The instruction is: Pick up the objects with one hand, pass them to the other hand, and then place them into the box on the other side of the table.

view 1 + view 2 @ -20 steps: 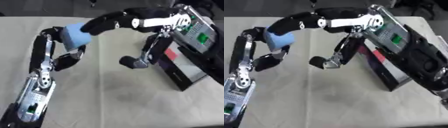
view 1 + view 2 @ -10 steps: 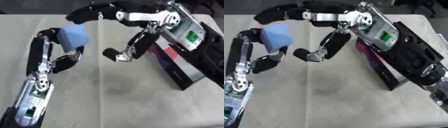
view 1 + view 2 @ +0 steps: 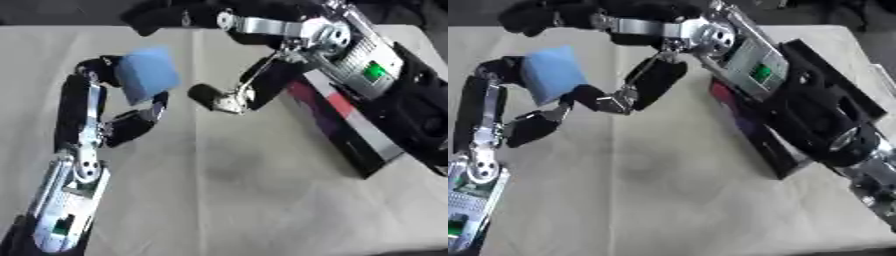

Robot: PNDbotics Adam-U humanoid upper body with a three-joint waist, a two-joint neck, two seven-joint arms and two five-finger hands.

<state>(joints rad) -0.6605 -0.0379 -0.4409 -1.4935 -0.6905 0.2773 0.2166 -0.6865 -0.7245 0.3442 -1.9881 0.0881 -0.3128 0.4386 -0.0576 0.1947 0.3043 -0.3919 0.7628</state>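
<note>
A light blue block [image 3: 147,75] is held up above the table's left side. My left hand [image 3: 98,69] is shut on it, at the end of the left arm that rises from the lower left corner. My right arm reaches across from the right, over the dark box [image 3: 339,127] with a red side. My right hand [image 3: 159,16] is a dark shape at the far top, above the blue block and apart from it. Its thumb [image 3: 217,98] hangs over the table's middle.
The beige table cloth [image 3: 262,200] stretches across the whole view. The dark box lies along the right side, partly under my right arm's silver and black casing [image 3: 367,60] with a green light.
My right hand has drawn away from the blue block, which stays in my left hand. The right thumb has swung left over the table.
</note>
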